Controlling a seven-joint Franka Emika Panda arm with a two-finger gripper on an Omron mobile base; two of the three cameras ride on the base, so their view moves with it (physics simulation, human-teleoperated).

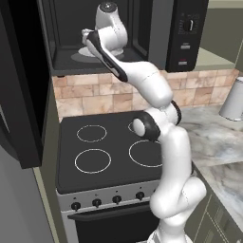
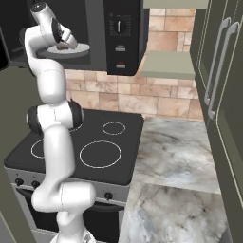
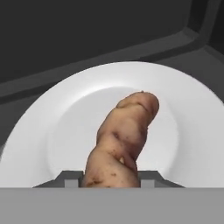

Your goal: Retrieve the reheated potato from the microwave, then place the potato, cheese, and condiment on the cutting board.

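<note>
The black microwave hangs above the stove with its door swung open. Inside it a white plate carries the brown potato, which lies lengthwise and points away from the hand. My gripper is inside the cavity, and its two fingertips press against both sides of the potato's near end. From the right, the gripper sits just over the plate with the potato at its tip. The cheese, condiment and cutting board are out of view.
The open microwave door stands tall at the left. Below is a black stove with ring burners. A marble counter runs to the right, with a pale canister at the back. Dark cabinets line the right side.
</note>
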